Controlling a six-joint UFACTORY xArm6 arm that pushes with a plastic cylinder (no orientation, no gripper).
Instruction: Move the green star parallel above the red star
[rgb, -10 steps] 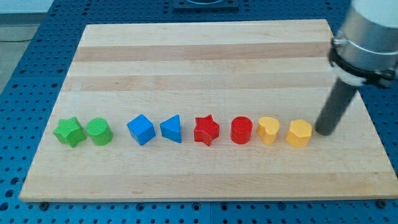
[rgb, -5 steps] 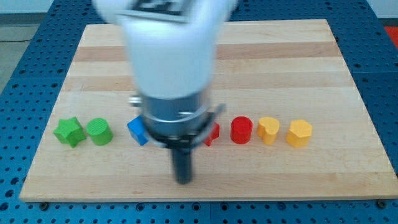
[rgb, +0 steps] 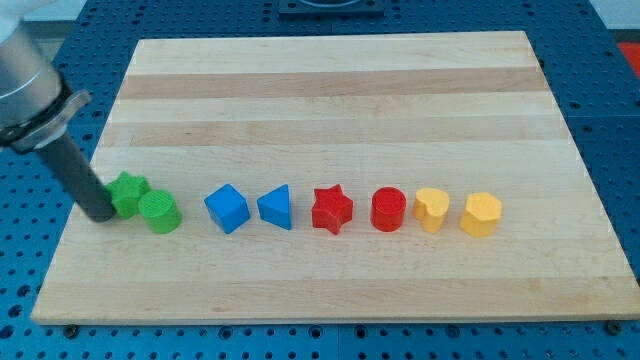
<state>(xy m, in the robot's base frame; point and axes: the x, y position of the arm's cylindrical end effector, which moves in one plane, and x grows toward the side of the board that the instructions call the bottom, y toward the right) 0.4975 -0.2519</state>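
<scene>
At the left of the frame we see my tip (rgb: 101, 214) pressed against the left side of the green star (rgb: 127, 192), which sits near the table's (rgb: 330, 90) left edge and touches the green cylinder (rgb: 159, 212) at its lower right. The arm carries no fingers, only the rod, so there is no spread or pinch to tell. To the right along one row lie the blue cube (rgb: 227, 208), blue triangle (rgb: 276, 207), red star (rgb: 331, 210), red cylinder (rgb: 388, 209), yellow heart (rgb: 431, 210) and yellow hexagon (rgb: 481, 213). The whole upper half of the table above the row lies open, as does the strip below it.
</scene>
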